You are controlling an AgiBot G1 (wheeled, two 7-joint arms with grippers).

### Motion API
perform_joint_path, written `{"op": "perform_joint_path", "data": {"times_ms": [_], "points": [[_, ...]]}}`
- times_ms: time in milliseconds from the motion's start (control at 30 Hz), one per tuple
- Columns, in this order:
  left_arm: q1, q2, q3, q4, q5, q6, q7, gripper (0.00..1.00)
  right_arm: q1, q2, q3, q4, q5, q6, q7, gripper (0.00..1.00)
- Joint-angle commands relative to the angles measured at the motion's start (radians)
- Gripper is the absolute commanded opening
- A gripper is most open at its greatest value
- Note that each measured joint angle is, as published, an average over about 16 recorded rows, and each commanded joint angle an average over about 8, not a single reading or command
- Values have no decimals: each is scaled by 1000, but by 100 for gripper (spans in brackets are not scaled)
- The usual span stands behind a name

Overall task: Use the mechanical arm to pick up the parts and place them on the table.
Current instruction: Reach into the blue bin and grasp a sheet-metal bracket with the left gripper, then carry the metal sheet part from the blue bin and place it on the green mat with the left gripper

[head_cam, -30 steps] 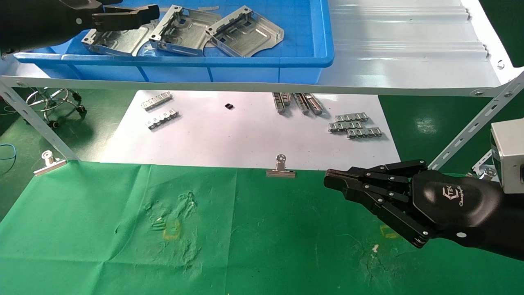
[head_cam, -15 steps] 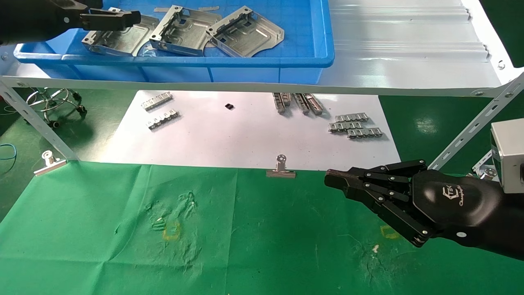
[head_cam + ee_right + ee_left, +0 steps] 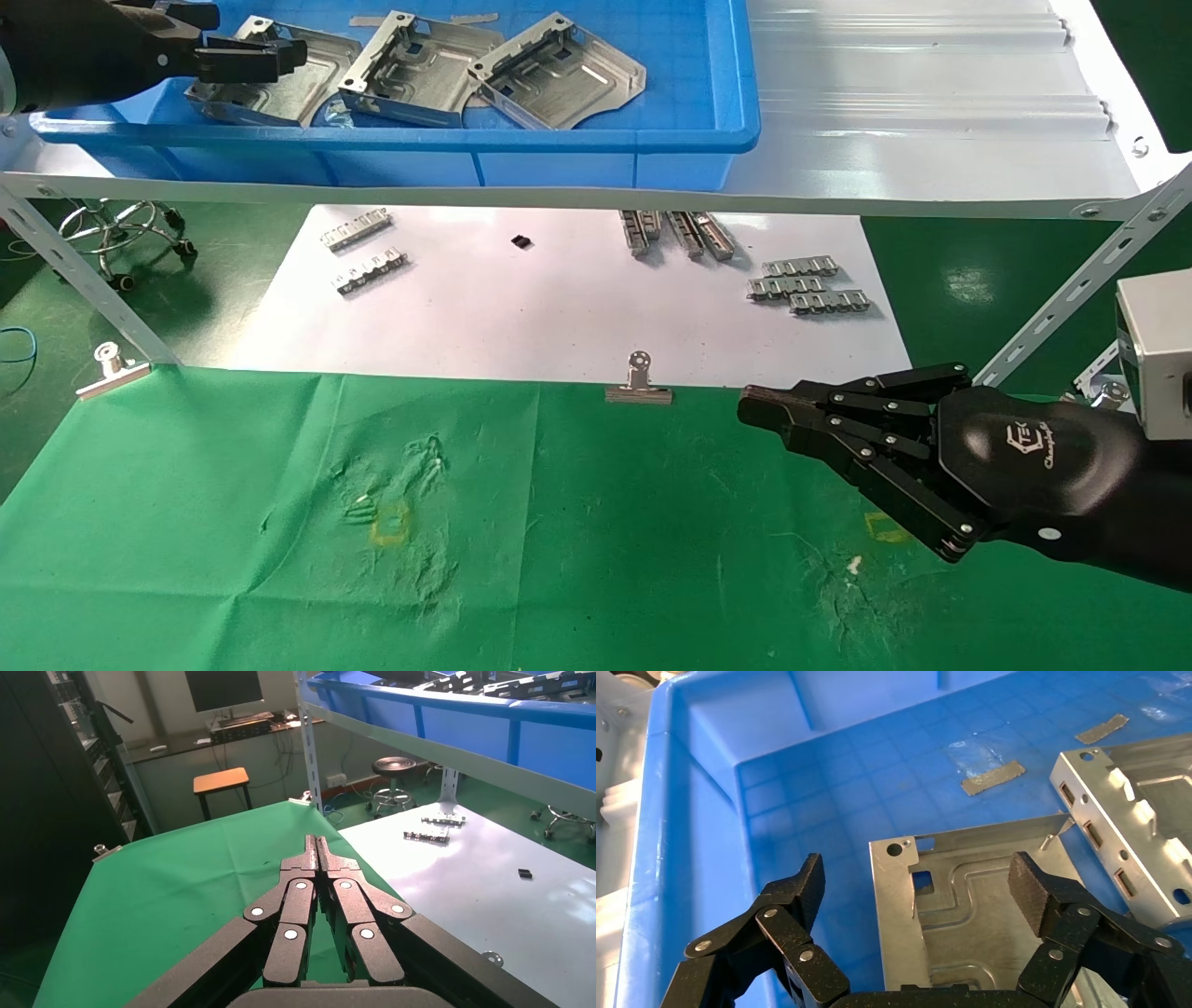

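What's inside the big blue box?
Three silver parts lie in the blue box, plus small strips. The open left gripper hovers over one part, hiding some of it.

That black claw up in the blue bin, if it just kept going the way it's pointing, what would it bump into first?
Most likely the leftmost part. The left gripper is open, its fingers straddling that plate's near edge inside the blue bin. How high it hangs above the plate is unclear.

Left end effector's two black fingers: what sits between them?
In the left wrist view, the left end effector straddles one part's corner, fingers spread wide, not visibly touching.
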Motion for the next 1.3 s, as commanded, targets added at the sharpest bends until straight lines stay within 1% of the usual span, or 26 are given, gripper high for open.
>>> {"op": "perform_joint_path", "data": {"times_ms": [33, 700, 1033, 1300], "points": [[-3, 7, 0, 17, 0, -8, 12, 0, 0, 0, 0, 0, 0, 0, 0, 0], [-22, 18, -2, 86, -1, -24, 65, 0, 0, 0, 0, 0, 0, 0, 0, 0], [-30, 20, -5, 90, -4, -41, 87, 0, 0, 0, 0, 0, 0, 0, 0, 0], [-37, 13, -21, 71, -27, -59, 131, 0, 0, 0, 0, 0, 0, 0, 0, 0]]}}
